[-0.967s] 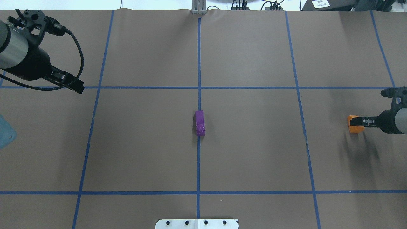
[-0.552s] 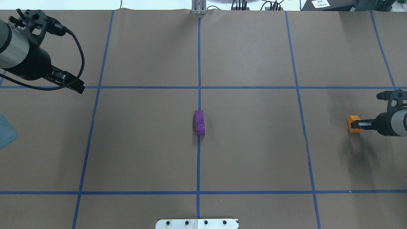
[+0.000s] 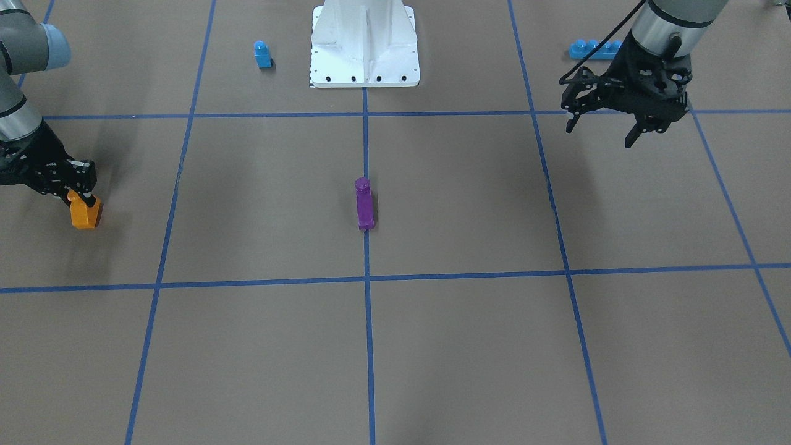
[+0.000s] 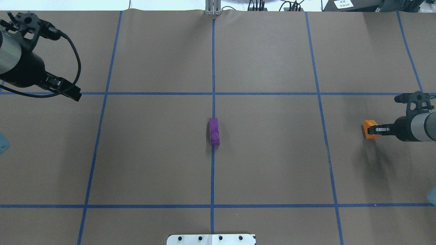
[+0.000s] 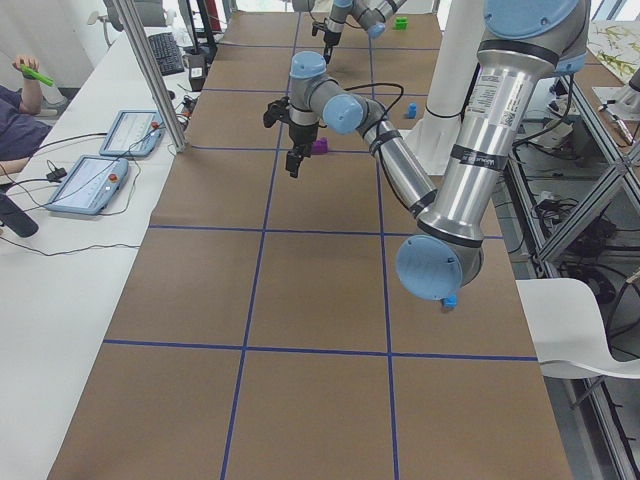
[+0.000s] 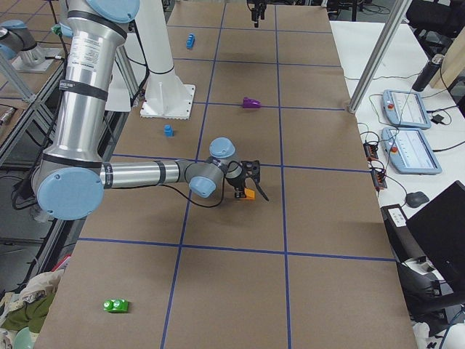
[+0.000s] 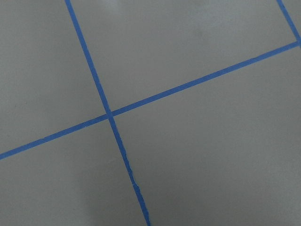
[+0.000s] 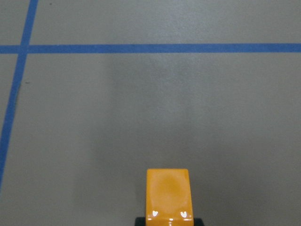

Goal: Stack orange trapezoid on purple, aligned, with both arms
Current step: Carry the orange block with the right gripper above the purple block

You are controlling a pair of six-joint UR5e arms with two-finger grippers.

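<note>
Right gripper [image 4: 373,129] grasps the orange block [image 4: 367,129], well apart from the purple block [image 4: 214,131] on the bench [image 4: 272,170]; left gripper [image 3: 599,133] spread, empty; stacking not yet done.

Overhead, the central block [image 4: 214,131] lies on the table [image 4: 272,170] at mid-frame. The second block [image 4: 366,128] is at the right edge, between the jaws of the right gripper [image 4: 373,129]. The left gripper [image 4: 75,95] hangs upper left.
</note>
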